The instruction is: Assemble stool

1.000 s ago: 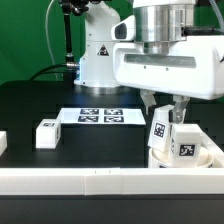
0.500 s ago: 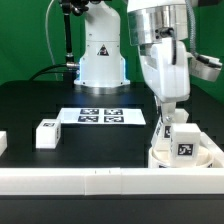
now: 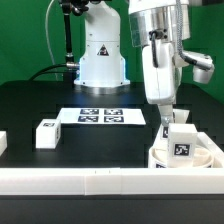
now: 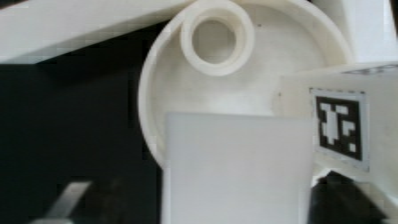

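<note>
The round white seat [image 3: 207,158] lies at the exterior view's right, just behind the front rail. My gripper [image 3: 166,122] is letting go of a white leg [image 3: 165,133] that stands upright on the seat. A second leg [image 3: 182,146] with a black-and-white tag stands in the seat right beside it. A third leg [image 3: 45,133] lies loose on the black table at the left. In the wrist view the leg [image 4: 231,160] stands between my fingers [image 4: 59,200] with space beside it. The seat [image 4: 187,95] with an open socket [image 4: 217,38] and the tagged leg [image 4: 338,112] lie beyond it.
The marker board [image 3: 100,116] lies flat in the middle of the table. A long white rail [image 3: 90,181] runs along the front. A small white part [image 3: 3,143] sits at the exterior view's left edge. The robot base [image 3: 100,55] stands behind.
The hand has turned about its vertical axis while staying over the seat. The leg between its fingers turned with it, and its tag still faces the camera.
</note>
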{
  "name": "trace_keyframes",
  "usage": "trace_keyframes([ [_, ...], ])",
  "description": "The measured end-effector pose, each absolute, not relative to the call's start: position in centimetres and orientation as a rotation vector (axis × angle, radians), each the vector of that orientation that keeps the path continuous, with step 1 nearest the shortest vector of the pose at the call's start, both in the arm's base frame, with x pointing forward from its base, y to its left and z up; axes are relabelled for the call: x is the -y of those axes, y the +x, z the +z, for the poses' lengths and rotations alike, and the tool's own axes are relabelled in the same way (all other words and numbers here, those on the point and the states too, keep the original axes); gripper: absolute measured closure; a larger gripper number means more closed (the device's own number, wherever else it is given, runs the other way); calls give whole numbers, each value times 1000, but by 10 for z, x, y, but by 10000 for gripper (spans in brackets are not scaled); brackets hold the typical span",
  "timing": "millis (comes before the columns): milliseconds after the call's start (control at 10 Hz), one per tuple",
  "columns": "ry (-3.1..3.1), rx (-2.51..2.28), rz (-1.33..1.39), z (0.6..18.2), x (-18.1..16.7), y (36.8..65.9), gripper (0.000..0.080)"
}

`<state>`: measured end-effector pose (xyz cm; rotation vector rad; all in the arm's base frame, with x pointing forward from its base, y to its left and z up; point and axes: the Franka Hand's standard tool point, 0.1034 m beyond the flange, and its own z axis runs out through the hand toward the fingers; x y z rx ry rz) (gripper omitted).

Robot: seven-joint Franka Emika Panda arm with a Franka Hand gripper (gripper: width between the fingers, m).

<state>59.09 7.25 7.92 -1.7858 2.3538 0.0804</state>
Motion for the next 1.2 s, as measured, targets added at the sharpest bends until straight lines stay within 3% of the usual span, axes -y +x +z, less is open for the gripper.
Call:
trace_keyframes([
  [300, -1879, -2242, 79, 105, -83, 597, 154],
  [1200, -2706, -1209, -53, 102, -82, 596, 151],
])
